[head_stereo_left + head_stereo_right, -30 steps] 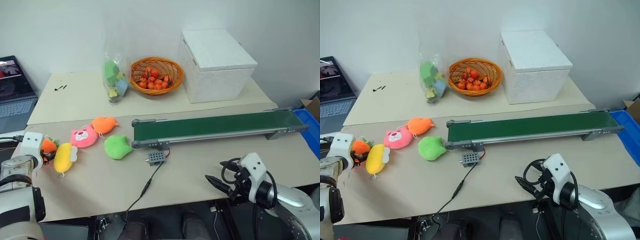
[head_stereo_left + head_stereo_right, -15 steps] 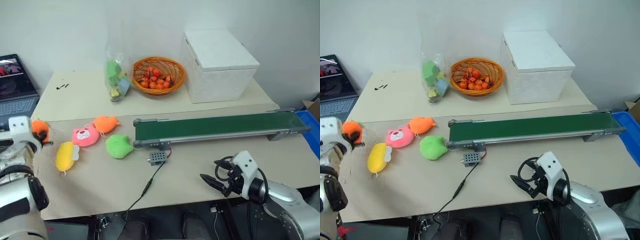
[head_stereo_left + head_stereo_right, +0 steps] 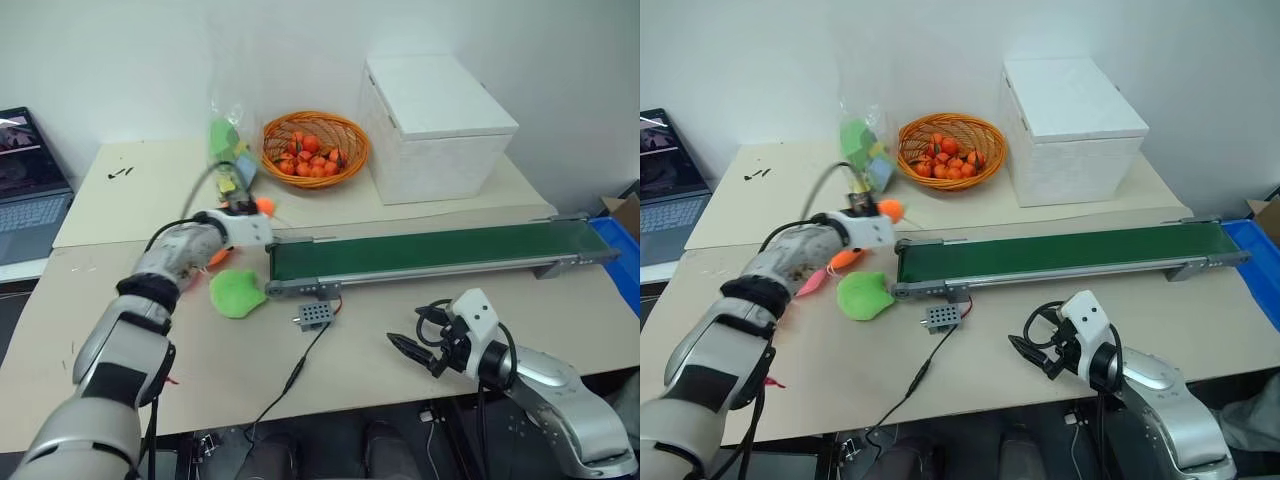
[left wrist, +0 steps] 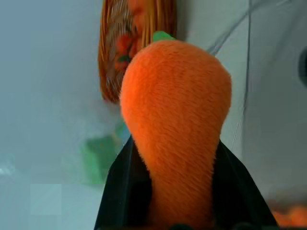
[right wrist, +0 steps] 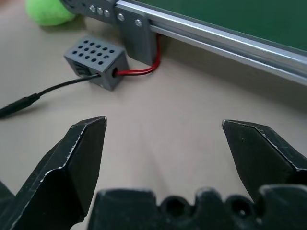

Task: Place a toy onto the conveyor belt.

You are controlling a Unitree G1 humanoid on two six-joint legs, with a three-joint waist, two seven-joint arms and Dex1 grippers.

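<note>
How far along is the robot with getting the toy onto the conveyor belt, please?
Done: the left gripper has closed on the orange plush toy and holds it off the table, near the conveyor belt's left end. In hand: carrying it to the belt. Left: setting it on the green belt surface, which is bare, and letting go. The right gripper is open, holding nothing.

The toy (image 4: 175, 129) was bright orange with a small green tuft. The conveyor belt (image 3: 430, 249) was dark green in a grey metal frame. A lime green plush (image 3: 236, 293) lay on the beige table (image 3: 380, 350). The woven basket (image 3: 315, 148) was orange-brown, the box (image 3: 440, 125) white, and the small perforated box (image 5: 96, 62) grey with a red wire.
</note>
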